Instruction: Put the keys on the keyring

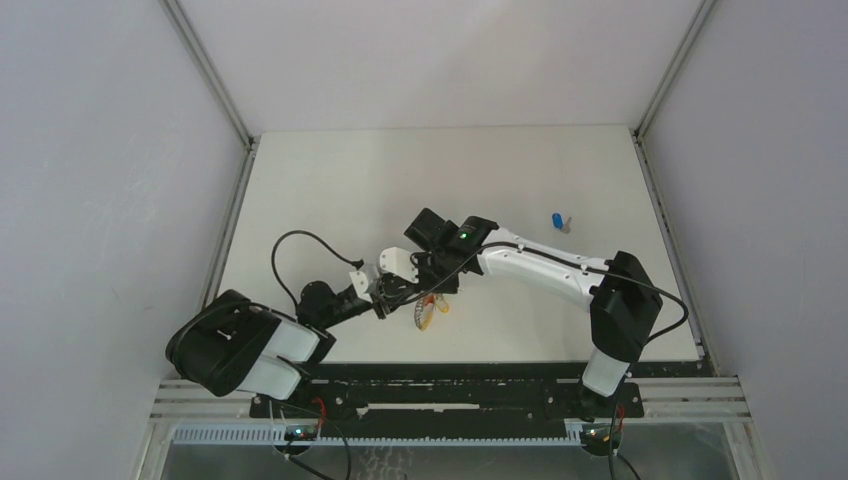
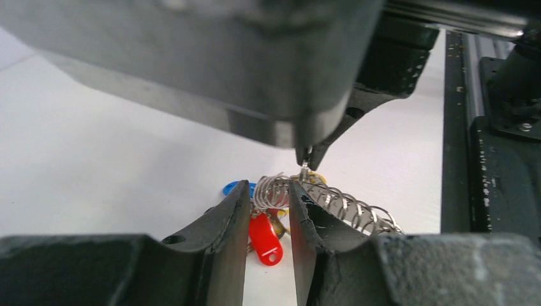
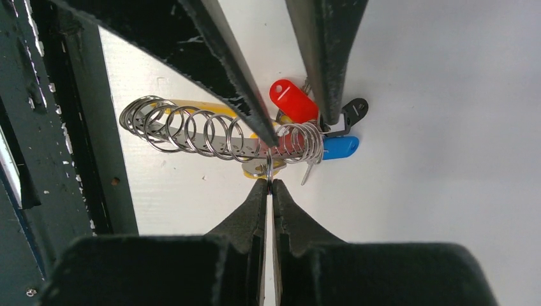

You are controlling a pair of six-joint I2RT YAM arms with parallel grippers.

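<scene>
R gripper (image 3: 270,186) pinched thin metal bit (image 3: 270,171) at keyring coil (image 3: 191,134), which lay crosswise; L gripper (image 2: 269,192) was part open at keyring coil. Blue key (image 1: 558,221) lay by right edge, nearer R arm.

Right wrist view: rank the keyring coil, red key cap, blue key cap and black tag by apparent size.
Keyring coil
Red key cap
Blue key cap, partly coil-covered, so unsure against red
Black tag, partly hidden
</scene>
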